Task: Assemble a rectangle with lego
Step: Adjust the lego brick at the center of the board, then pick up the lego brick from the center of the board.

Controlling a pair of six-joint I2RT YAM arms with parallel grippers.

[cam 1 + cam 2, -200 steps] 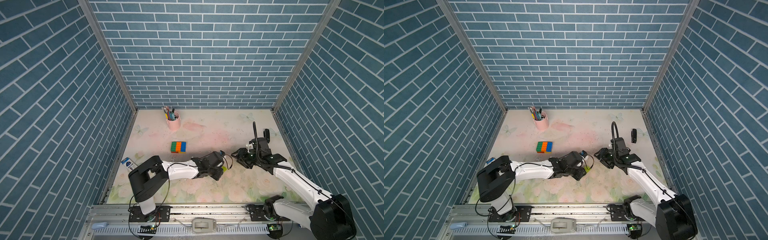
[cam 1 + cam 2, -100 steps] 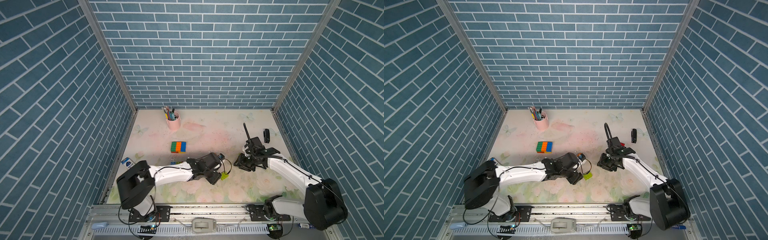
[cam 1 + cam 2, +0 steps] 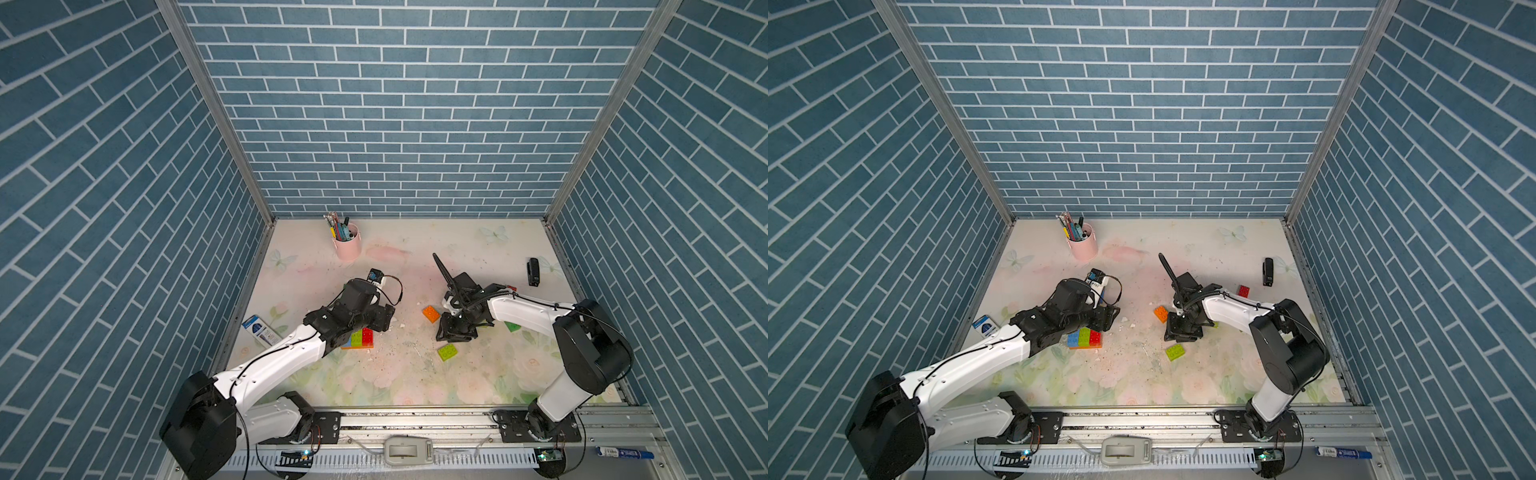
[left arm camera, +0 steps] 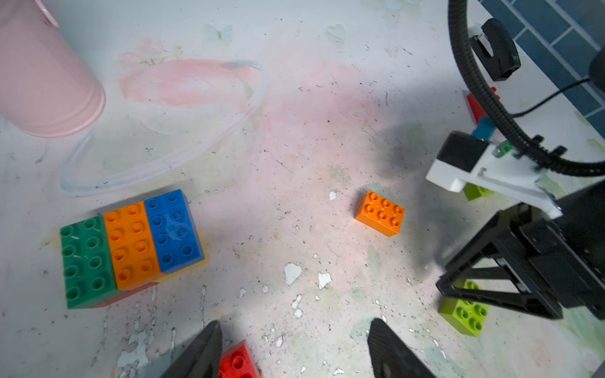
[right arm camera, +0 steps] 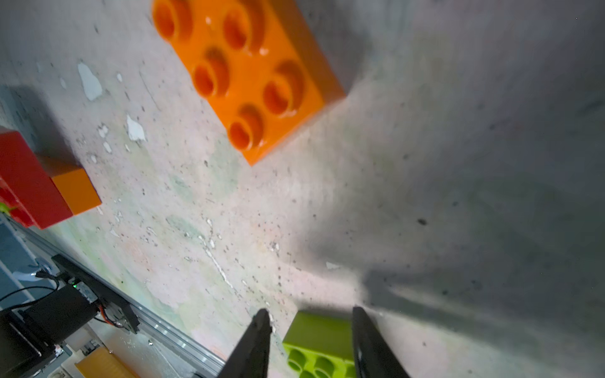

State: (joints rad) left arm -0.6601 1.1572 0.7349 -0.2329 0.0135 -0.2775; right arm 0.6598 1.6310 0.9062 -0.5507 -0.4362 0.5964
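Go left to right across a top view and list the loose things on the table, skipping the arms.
Blue-and-white packet → joined bricks → orange brick → lime brick → red brick → black clip. The pink cup lines up with the joined bricks, so it is omitted.

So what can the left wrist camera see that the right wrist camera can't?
Only the left wrist view shows the pink cup and the green, orange and blue block. Only the right wrist view shows the metal rail at the table's edge. Both show the loose orange brick and the lime brick between the tips of the right tool.
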